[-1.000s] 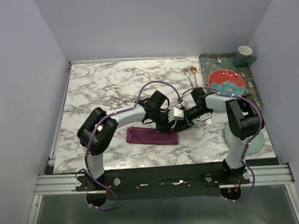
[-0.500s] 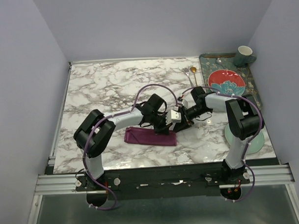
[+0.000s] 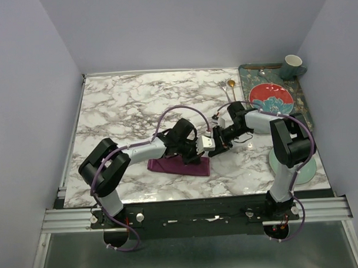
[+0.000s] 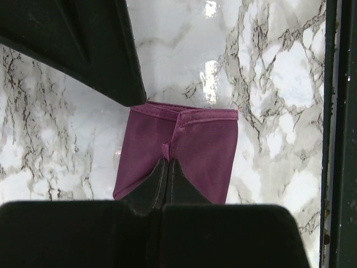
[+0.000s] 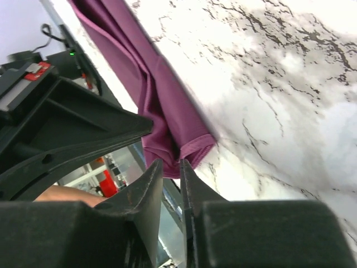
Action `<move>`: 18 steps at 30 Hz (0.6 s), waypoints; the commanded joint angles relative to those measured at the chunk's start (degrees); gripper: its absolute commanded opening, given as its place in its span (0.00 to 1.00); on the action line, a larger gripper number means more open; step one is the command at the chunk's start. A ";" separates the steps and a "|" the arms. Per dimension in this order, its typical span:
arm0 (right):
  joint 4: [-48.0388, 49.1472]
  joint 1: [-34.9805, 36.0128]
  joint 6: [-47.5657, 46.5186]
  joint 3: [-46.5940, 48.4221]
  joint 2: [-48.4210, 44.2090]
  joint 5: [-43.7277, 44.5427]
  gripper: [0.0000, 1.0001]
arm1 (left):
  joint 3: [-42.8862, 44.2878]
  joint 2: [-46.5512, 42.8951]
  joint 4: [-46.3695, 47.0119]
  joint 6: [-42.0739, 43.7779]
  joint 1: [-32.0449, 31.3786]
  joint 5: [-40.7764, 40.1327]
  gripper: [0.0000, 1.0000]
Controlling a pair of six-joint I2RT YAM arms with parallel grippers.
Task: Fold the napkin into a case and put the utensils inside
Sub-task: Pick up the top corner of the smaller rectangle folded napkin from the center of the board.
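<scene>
The plum-purple napkin [image 3: 168,166] lies folded as a long narrow strip near the table's front middle. The left wrist view shows its short end [image 4: 203,142] with a raised crease along the middle. My left gripper [image 3: 195,153] [image 4: 167,162] is shut, its tips pinching that crease. My right gripper [image 3: 210,154] [image 5: 170,165] stands open by a narrow gap just off the strip's hemmed right end [image 5: 192,146], with nothing between its fingers. The gold spoon [image 3: 231,84] and silver fork [image 3: 224,89] lie at the back right of the table.
A dark patterned tray [image 3: 247,73] at the back right carries a red plate [image 3: 270,96] and a green cup [image 3: 292,64]. A pale green plate [image 3: 308,167] lies under the right arm at the front right. The two wrists are close together above the napkin's right end.
My left gripper has shut on the napkin and the arm has pulled back to the left, sliding the strip a little leftward. The right gripper has barely moved near the strip's end.
</scene>
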 commanded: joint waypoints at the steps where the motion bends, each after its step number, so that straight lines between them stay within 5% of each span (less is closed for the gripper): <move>1: -1.26 2.10 -0.36 0.41 -0.32 3.81 0.24 | -1.38 -2.70 1.83 -2.80 -1.07 -3.08 0.00; 18: -3.90 8.08 -0.54 5.32 8.99 14.00 0.19 | -6.58 -6.40 4.05 -13.16 -2.56 -7.21 0.00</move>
